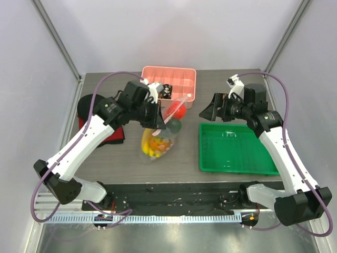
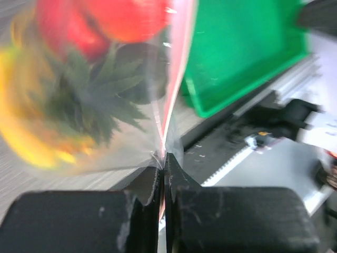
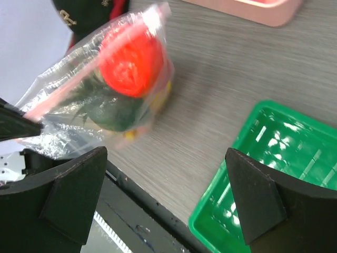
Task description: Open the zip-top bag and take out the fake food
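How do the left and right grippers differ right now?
The left gripper is shut on the zip-top bag at its pinkish strip; the right gripper is open and holds nothing. The left gripper is at the bag; the right gripper hovers apart from it, near the green tray. Both have black fingers.

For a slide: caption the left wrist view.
Left fingers pinch the zip-top bag, fake food inside, green tray beyond.
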### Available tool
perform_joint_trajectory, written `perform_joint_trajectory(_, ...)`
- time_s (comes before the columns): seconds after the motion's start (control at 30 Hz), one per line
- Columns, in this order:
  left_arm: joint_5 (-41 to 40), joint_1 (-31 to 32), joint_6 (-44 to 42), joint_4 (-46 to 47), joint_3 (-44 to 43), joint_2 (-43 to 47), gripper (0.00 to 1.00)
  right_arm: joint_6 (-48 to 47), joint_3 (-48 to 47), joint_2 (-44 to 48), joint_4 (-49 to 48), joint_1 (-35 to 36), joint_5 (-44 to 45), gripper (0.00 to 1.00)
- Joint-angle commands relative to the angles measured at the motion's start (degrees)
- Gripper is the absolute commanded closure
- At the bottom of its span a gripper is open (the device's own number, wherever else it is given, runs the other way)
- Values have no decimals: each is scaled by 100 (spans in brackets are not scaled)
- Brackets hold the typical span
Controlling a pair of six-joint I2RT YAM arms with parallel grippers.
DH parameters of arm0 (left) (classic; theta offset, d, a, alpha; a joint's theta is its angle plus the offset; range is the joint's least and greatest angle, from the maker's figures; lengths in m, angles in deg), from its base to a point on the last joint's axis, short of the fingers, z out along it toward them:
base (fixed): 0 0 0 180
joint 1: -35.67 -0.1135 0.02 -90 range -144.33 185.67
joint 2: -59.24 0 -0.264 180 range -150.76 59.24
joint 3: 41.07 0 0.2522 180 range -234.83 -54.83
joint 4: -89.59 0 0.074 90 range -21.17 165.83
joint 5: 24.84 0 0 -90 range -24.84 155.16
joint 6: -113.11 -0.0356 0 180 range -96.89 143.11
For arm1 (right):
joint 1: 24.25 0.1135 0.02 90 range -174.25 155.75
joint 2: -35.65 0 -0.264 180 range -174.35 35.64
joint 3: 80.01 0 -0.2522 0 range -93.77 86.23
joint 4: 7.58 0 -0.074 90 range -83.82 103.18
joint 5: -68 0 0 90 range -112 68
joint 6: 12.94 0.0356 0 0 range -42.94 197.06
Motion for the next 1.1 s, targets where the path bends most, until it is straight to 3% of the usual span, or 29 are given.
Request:
perform_joint_trajectory(0.0,1474,-185,4,-224,-321,64,100,89,733,357,-1467,38,-676,0)
perform_joint_trajectory(0.1,2002,-370,-5,-14,-93,240,100,544,1759,621,-3274,29,-1114,5)
perform_joint_trajectory(0.13,2064,-414,12,48,91,284,100,825,1999,656,-4289,29,-1064,4)
perform_joint_trajectory(0.27,2398,-634,126,400,444,425,100,1784,2608,403,-5441,47,-897,5)
perform_joint_trajectory(0.4,2442,-687,320,725,576,355,100,2583,1952,-28,-4328,283,-202,10)
perform_joint_trajectory(0.53,2425,-687,136,489,322,109,100,3048,1124,-133,-2230,715,1377,6)
perform_joint_trajectory(0.67,2311,-687,92,357,286,109,100,3762,895,-538,-2032,828,1318,10)
perform_joint_trajectory(0.8,2117,-687,21,199,190,82,100,3816,43,-1162,-1049,1232,1871,15)
perform_joint_trajectory(0.87,2064,-687,-22,172,172,100,100,3894,-133,-1408,-854,1329,1969,24)
perform_joint_trajectory(0.9,2056,-687,-31,155,172,91,100,3930,-169,-1470,-863,1347,1969,33)
perform_joint_trajectory(0.93,2056,-687,-23,155,181,108,100,3965,-213,-1523,-863,1382,1952,49)
perform_joint_trajectory(1.0,1942,-678,-75,102,172,144,100,4061,-353,-1646,-863,1392,1960,64)
perform_joint_trajectory(1.03,1793,-669,-110,24,94,170,100,4088,-423,-1646,-776,1392,1960,78)
perform_joint_trajectory(1.07,1278,-661,-154,-99,14,231,100,4088,-563,-1664,-723,1400,1960,83)
